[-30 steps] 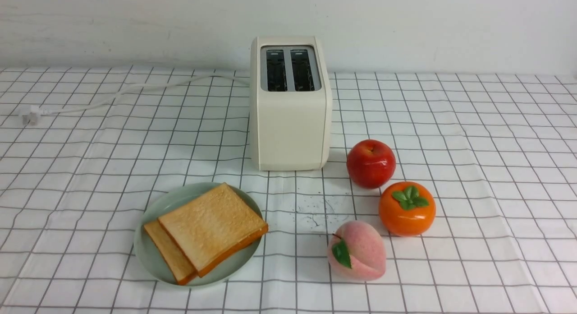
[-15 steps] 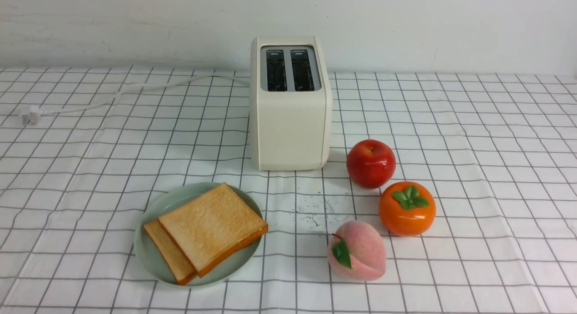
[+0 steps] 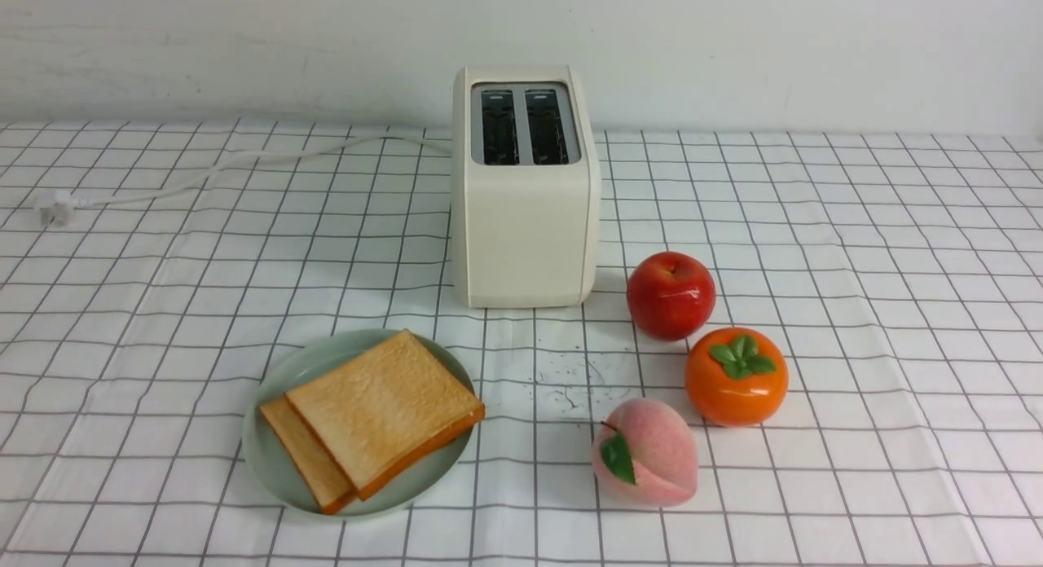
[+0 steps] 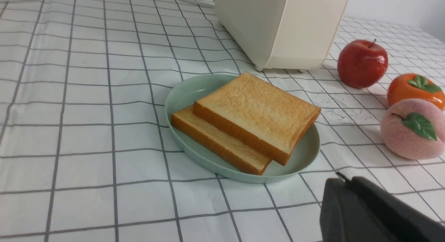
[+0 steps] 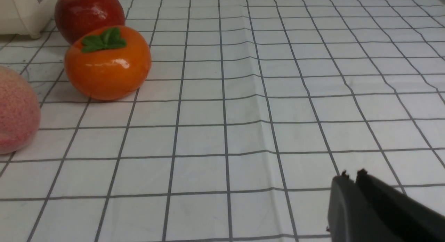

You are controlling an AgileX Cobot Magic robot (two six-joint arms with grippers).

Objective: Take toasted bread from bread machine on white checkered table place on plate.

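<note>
Two slices of toasted bread (image 3: 383, 404) lie stacked and offset on the mint-green plate (image 3: 269, 461), in front and to the left of the bread machine (image 3: 521, 225). Both toaster slots look dark and empty. The plate (image 4: 184, 96) and toast (image 4: 257, 113) also show in the left wrist view. My left gripper (image 4: 342, 179) is shut and empty, held well above the height of the white checkered table (image 3: 855, 265), in front of the plate. My right gripper (image 5: 352, 175) is shut and empty over bare cloth, apart from the fruit. Neither arm shows in the front view.
A red apple (image 3: 670, 295), an orange persimmon (image 3: 736, 376) and a pink peach (image 3: 644, 451) stand to the right of the toaster and plate. The toaster's white cord and plug (image 3: 57, 208) run to the far left. A white wall stands behind.
</note>
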